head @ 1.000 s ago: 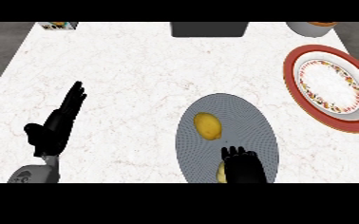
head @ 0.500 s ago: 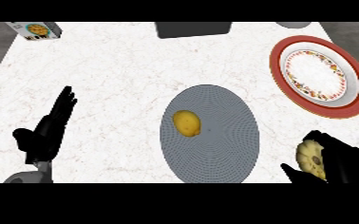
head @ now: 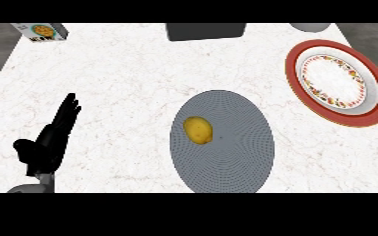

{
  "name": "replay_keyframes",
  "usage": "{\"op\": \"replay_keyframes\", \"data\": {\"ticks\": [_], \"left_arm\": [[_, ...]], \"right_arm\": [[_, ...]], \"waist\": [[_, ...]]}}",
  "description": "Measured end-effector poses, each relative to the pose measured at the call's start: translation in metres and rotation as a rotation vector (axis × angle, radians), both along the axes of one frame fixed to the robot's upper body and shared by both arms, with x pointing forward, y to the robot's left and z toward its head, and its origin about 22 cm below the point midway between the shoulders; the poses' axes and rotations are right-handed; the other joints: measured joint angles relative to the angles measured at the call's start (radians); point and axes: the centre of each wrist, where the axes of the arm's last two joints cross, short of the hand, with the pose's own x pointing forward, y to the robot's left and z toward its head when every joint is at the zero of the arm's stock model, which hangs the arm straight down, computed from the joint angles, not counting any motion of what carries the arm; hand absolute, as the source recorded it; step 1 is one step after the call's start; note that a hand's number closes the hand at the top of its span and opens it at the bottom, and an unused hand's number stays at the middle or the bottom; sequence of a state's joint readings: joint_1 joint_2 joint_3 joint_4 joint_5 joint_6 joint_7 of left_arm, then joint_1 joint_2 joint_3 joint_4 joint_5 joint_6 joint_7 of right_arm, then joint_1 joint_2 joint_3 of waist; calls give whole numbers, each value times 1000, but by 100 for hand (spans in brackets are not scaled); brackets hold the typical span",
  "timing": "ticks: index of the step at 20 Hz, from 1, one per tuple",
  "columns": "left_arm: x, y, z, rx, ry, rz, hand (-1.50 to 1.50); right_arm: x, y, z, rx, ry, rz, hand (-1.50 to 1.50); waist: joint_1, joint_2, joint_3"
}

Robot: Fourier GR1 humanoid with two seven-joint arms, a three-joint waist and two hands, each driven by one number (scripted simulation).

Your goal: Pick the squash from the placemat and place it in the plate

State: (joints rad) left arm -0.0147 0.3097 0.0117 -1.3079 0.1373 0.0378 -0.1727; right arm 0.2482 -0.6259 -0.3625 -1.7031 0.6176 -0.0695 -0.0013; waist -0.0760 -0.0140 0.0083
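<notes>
A grey oval placemat point(head: 236, 152) lies at the lower middle of the head view. On its left part rests a small yellow oval fruit or vegetable point(head: 198, 130). The round plate point(head: 292, 73), red-rimmed with a patterned white centre, sits at the right edge with nothing on it. My left hand point(head: 48, 145) stays open at the lower left, fingers straight and pointing up, well apart from the placemat. My right hand and the speckled yellow squash it held do not show in this view.
A small printed box point(head: 44, 31) stands at the back left corner. A dark rectangular object point(head: 205, 31) sits at the back centre and a grey round object point(head: 310, 26) at the back right. White marble counter point(head: 125, 80) surrounds the placemat.
My right hand, shut on a speckled yellow squash at the lower right half a second ago, has left the view. The view has barely shifted, so placemat and plate sit about where they were.
</notes>
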Motion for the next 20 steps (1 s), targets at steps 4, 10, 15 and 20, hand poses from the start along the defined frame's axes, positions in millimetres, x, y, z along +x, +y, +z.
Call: {"op": "replay_keyframes", "data": {"ticks": [4, 10, 15, 20], "left_arm": [[3, -1, 3, 0, -6, -21, 0], [11, -16, 5, 3, -14, -71, 0], [7, -23, 6, 0, -8, -88, 0], [12, -21, 11, 4, -14, -88, 0]], "right_arm": [[-11, -60, 38, 36, -130, 20, 150], [-27, -134, 63, 101, -210, 68, 150], [-7, -150, 78, 127, -209, 104, 150], [34, -138, 76, 158, -170, 161, 150]], "waist": [[21, 4, -3], [64, 13, -5], [81, 15, -7], [89, 16, -8]]}}
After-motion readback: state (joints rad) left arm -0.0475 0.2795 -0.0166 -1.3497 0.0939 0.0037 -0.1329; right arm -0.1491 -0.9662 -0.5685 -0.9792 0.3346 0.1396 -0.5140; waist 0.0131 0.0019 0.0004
